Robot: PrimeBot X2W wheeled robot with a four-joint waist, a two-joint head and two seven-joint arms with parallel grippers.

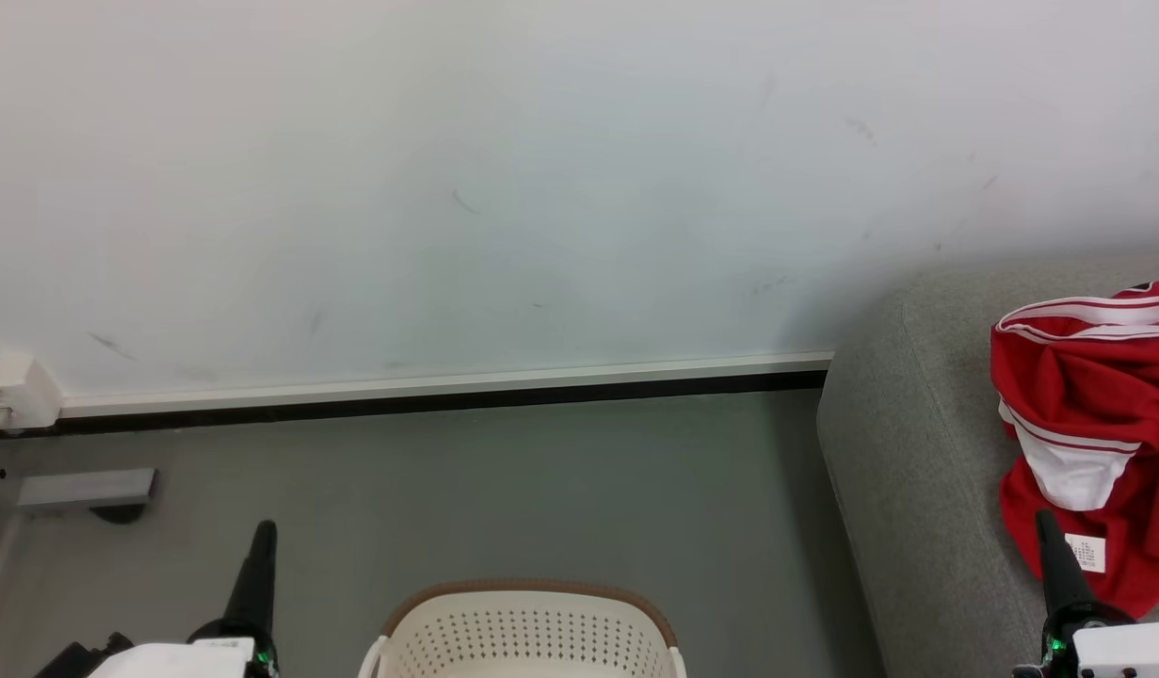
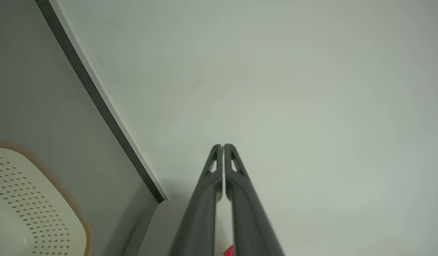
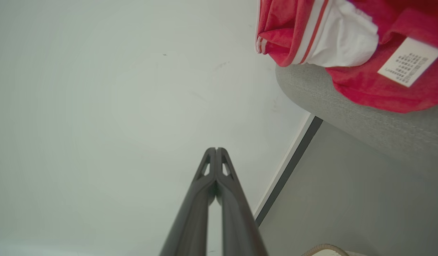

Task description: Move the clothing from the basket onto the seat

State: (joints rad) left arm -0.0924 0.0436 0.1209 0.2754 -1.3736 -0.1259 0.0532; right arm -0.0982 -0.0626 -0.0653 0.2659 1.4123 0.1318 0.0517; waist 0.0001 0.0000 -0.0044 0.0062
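Lying crumpled on large grey fabric seat [image 1: 909, 452], right of head view: bright red soft sportswear with white bands [image 1: 1087, 424]. Cream-white perforated plastic basket [image 1: 527, 631] bottom centre on grey floor [image 1: 541, 490], apart from seat. Lower left, left gripper [image 1: 262, 532]; lower right, right gripper [image 1: 1045, 523], tip overlapping garment edge.

Left wrist view: dark fingers [image 2: 240, 199] pressed together, nothing between; basket at lower left.

Right wrist view: fingers likewise closed, empty; sportswear with white label [image 3: 409, 60] on seat, upper right.

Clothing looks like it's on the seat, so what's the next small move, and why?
Probably look down into the basket first: the clothing already lies on the seat, the left gripper and right gripper are shut and empty, and the basket's floor is out of view.
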